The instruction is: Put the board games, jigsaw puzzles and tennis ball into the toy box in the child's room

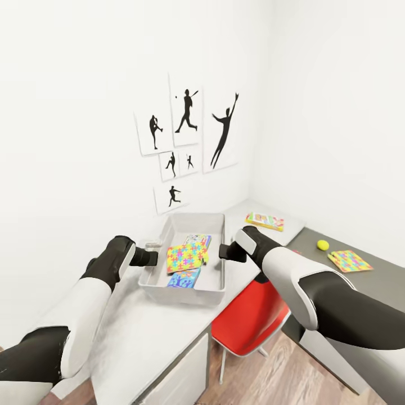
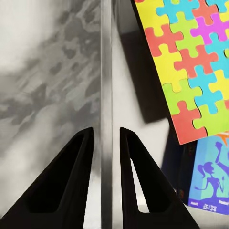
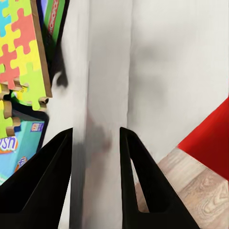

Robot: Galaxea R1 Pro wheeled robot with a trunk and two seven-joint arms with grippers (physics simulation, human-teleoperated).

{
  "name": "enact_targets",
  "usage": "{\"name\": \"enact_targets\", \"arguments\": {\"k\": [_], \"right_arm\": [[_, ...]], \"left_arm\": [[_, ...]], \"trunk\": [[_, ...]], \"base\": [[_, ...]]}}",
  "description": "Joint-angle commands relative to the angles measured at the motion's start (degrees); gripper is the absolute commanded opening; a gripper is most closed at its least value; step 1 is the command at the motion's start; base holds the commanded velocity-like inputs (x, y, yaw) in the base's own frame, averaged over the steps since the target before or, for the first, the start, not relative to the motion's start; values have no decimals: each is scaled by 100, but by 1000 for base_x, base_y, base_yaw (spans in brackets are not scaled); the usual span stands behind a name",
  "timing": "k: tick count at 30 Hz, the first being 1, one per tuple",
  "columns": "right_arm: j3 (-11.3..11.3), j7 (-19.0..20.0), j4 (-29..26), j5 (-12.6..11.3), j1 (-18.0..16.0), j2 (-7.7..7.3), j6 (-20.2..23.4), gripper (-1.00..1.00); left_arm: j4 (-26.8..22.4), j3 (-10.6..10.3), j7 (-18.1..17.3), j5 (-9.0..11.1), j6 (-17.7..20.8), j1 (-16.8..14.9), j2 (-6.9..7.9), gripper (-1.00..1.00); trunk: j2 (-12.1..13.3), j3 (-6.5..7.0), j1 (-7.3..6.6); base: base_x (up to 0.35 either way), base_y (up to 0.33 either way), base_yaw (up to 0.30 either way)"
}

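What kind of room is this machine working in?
Most likely a child's bedroom or playroom: sports silhouette pictures hang on the white wall, a grey bin on the desk holds a jigsaw puzzle, and a tennis ball lies nearby.

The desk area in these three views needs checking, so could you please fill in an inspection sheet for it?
Surface: pale grey table, with a lower dark wing.
Job's things: toy box holds a jigsaw puzzle over two board games; a third board game lies on the table beyond it; tennis ball and second puzzle lie on the wing.
Clutter: nothing seen.
Grippers: left gripper straddles the box's left rim, right gripper its right rim; grip not certain.
Cables: nothing seen.
Surroundings: red chair under the table, sports silhouettes on the white wall, wood floor.
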Motion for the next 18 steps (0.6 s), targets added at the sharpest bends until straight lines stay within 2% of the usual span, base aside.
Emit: {"name": "enact_targets", "arguments": {"k": [1, 6, 11, 18], "right_arm": [[-66, -38, -79, -17, -6, 1, -233, -100], [-66, -38, -79, -17, -6, 1, -233, -100], [-66, -38, -79, -17, -6, 1, -233, -100], [-66, -38, -79, -17, -6, 1, -240, -100]], "left_arm": [[4, 16, -34, 42, 35, -4, -44, -100], [3, 12, -34, 41, 34, -4, -44, -100], [4, 15, -34, 41, 28, -4, -44, -100], [4, 20, -34, 41, 23, -4, -44, -100]], "trunk": [[-15, -7, 1], [-15, 17, 1], [-15, 21, 1], [-15, 21, 1]], "base": [[-262, 85, 239], [-295, 31, 179], [-265, 4, 28], [-153, 4, 2]]}}
